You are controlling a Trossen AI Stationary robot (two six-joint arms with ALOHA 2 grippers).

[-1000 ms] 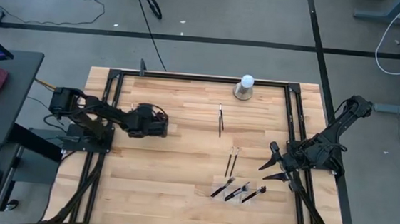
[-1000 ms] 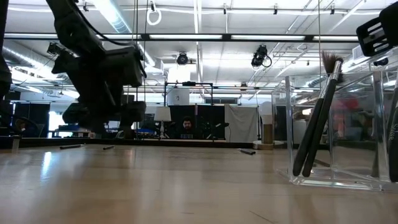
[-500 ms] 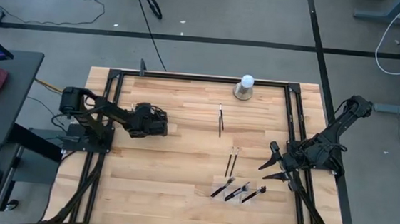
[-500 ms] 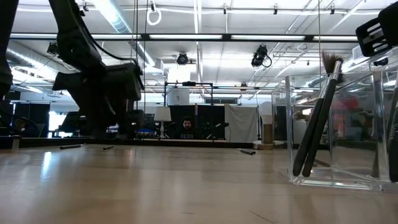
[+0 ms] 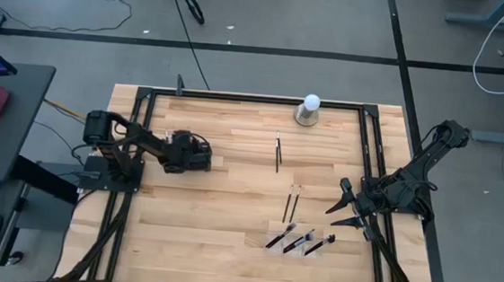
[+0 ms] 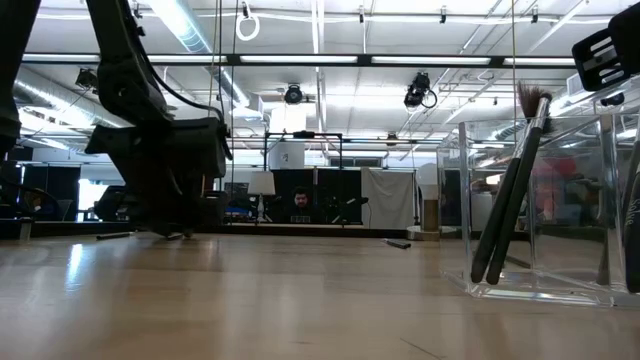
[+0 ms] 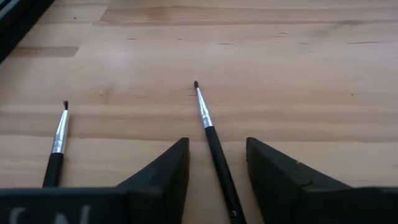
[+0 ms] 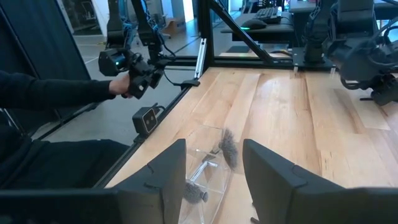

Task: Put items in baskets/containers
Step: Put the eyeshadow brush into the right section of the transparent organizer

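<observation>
My left gripper (image 7: pixel 216 142) is open and low over the table's left part (image 5: pixel 204 154). Its fingers stand on either side of a slim dark-handled brush (image 7: pixel 210 140) that lies flat; I cannot tell whether they touch it. A second brush (image 7: pixel 58 140) lies beside it. In the high view the gripper hides most of both. Two more brushes (image 5: pixel 277 150) lie mid-table, and another pair (image 5: pixel 293 203) lies nearer. The clear tray (image 5: pixel 298 242) holds several brushes (image 6: pixel 510 190), which lean on its wall. My right gripper (image 5: pixel 336 212) is open beside the tray (image 8: pixel 208 171) and touches nothing.
A white ball on a grey base (image 5: pixel 309 109) stands at the far edge. Black rails (image 5: pixel 139 150) frame the tabletop. In the right wrist view a person's dark sleeve and hand (image 8: pixel 121 84) hold a device beyond the table's edge. Mostly bare wood lies between the two arms.
My left gripper has come down toward the table over the two brushes on the left, and its arm has folded in toward it. The right arm, the tray and the other brushes have stayed put.
</observation>
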